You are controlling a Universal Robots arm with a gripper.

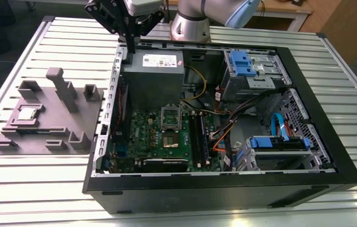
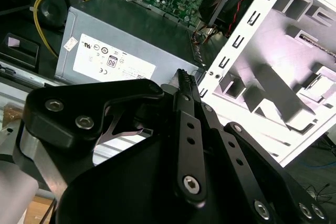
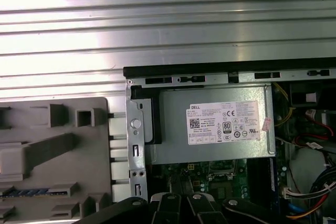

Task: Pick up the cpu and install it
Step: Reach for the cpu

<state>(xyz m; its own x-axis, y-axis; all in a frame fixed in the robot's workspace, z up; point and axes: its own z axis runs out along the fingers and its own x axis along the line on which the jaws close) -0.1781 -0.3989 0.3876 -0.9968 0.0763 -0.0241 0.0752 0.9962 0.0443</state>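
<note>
Overhead, the gripper [image 1: 129, 46] hangs above the rear edge of the open computer case [image 1: 229, 189], over the corner of the power supply box [image 1: 153, 85]. In the second wrist view its jaws are closed, the two black metal fingers pressed together at their ribbed tips [image 2: 184, 78] with nothing between them. They touch nothing; the box lies below them, apart.

The cpu [image 1: 27, 114] is well away from the gripper, on the exterior view's left. It lies flat in a recess of a grey moulded holder [image 1: 40, 137] that rests on the worktop [image 1: 33, 189] just beside the case. It is a small square chip with a silvery metal top and a thin pale rim.

The holder is matte grey, with blocky upright posts and shallow pockets. The worktop is ribbed, bright metal in long parallel slats. The case is a black box with pale perforated metal framing inside. The power supply is a plain grey metal box with a white label on its top. In front of it lies the green board [image 1: 147, 137], densely studded with small parts, with a square metal-framed socket [image 1: 170, 116] near its middle and long black memory sticks [image 1: 197, 137] beside it. Blue plastic drive brackets [image 1: 242, 64] sit on the exterior view's right, and a thin yellow cable [image 2: 39, 14] loops next to the power supply.
</note>
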